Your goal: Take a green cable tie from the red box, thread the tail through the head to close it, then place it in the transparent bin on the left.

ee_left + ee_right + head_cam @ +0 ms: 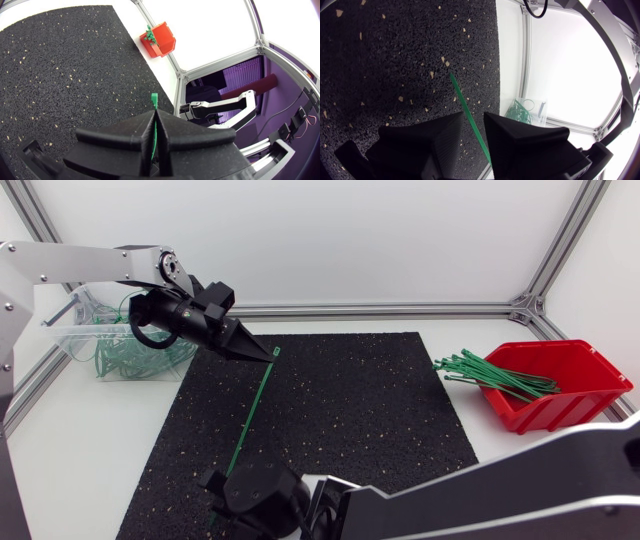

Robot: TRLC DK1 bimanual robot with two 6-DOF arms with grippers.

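Tie: the green cable tie (250, 415) runs in a straight line over the left part of the black mat (360, 410), from the mat's far side to its near edge.
Left claw: the left claw (155, 120) is pressed together on the tie just behind its head, which pokes out past the tips.
Right claw: the right claw (474, 122) is over the mat's near edge with its fingers apart. The tail passes between them and its tip sticks out ahead. A gap shows on both sides, so the tail looks ungripped.
Handling: probably very light, springy and slick. The thin strap should bend easily and flick back if let go.
Where to hold: likely close behind the head, and on the tail near its tip, flat faces against the fingers, so the tip stays aimed.
Red box: the red box (560, 395) is just off the mat's right edge, spare ties over its rim.
Bin: the transparent bin (70, 335) is beyond the mat's far left corner.
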